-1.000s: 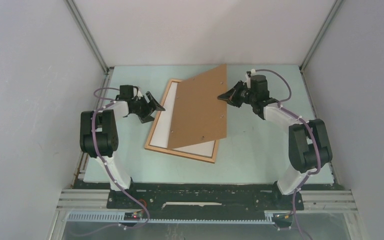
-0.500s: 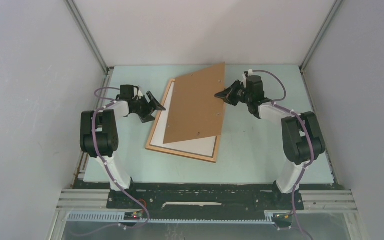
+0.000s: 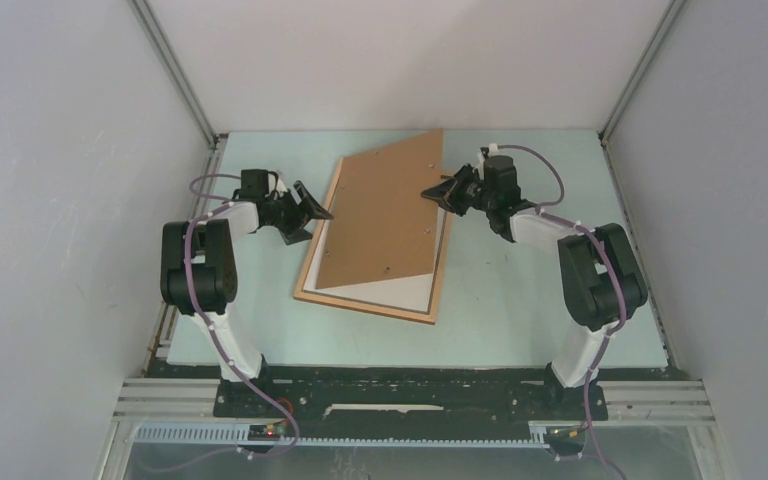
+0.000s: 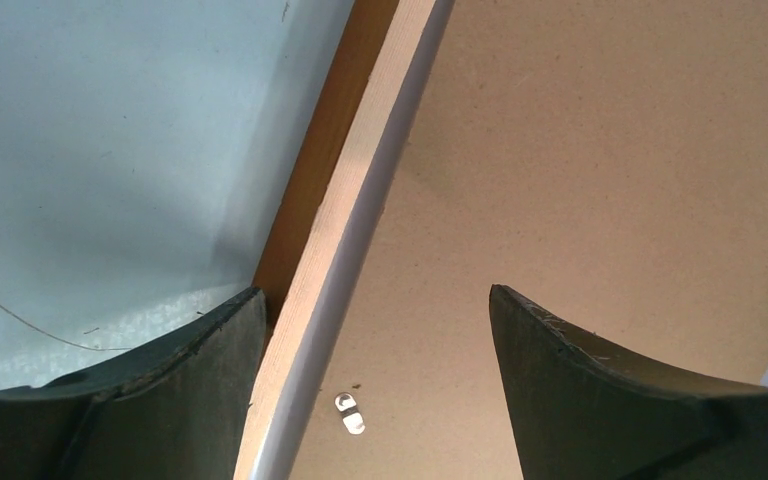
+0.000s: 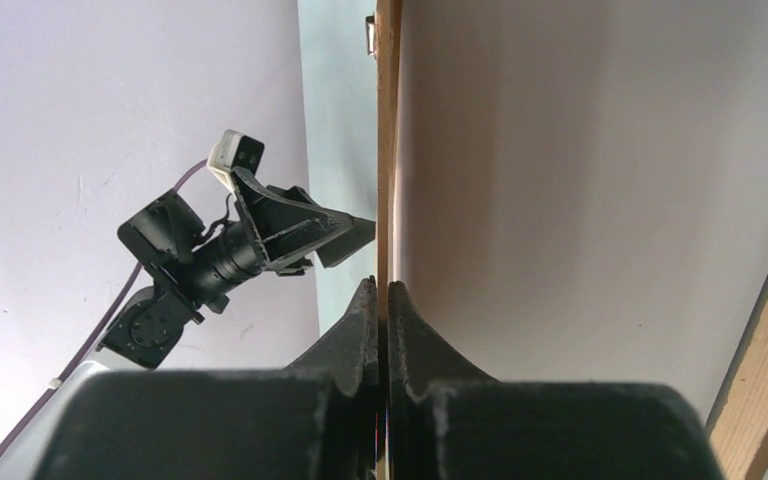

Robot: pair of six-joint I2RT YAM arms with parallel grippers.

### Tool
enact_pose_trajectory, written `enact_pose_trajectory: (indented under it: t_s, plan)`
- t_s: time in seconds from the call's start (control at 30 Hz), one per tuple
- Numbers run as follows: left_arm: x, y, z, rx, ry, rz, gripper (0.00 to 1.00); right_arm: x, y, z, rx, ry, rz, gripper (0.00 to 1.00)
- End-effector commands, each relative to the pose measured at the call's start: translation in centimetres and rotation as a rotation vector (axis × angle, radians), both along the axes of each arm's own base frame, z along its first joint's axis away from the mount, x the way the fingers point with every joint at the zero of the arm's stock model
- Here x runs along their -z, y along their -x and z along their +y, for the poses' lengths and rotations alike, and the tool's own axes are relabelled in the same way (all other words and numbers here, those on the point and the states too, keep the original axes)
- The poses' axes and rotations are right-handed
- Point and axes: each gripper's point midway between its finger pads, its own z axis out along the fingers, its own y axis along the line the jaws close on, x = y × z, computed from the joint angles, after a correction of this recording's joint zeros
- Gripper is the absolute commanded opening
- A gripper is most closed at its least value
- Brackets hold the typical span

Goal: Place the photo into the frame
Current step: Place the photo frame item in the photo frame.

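Observation:
The light wooden frame (image 3: 365,303) lies flat on the table with a white sheet (image 3: 400,292) inside it; no printed picture shows, so I cannot tell whether this is the photo. A plain brown backing board (image 3: 385,215) lies tilted over the frame, its right edge raised. My right gripper (image 3: 430,193) is shut on that edge, seen edge-on in the right wrist view (image 5: 388,150) between the closed fingers (image 5: 383,285). My left gripper (image 3: 312,215) is open, straddling the frame's left rail (image 4: 350,210) without touching the board (image 4: 610,150).
A small metal turn clip (image 4: 350,412) sits on the board near the rail. The pale green table (image 3: 520,290) is walled by grey panels on three sides. The frame's right rail (image 5: 760,380) shows below the raised board edge.
My right gripper has moved left and lower with the backing board, swinging it from sticking out past the frame's right side to lying mostly over the frame. The left arm has not moved.

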Motion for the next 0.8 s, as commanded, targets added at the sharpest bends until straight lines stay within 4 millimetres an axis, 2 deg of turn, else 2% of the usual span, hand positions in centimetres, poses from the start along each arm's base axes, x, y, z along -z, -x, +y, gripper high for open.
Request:
enact_pose_trajectory:
  t_s: [0.0, 0.23, 0.4, 0.77]
  plan:
    - [-1.0, 0.7, -1.5, 0.034, 0.055, -0.014, 0.83, -3.0, 0.2, 0.5, 0.024, -0.042, -0.096, 0.0]
    - [-0.9, 0.8, -1.9, 0.04, 0.066, -0.012, 0.83, -1.8, 0.7, -0.3, 0.089, -0.035, -0.088, 0.0]
    - [-1.0, 0.8, -2.0, 0.041, 0.074, -0.013, 0.83, -0.7, 1.3, 0.3, 0.08, -0.037, -0.07, 0.0]
    - [-1.0, 0.7, -2.2, 0.042, 0.086, -0.013, 0.83, -0.6, 2.3, 0.8, 0.061, -0.058, -0.061, 0.0]
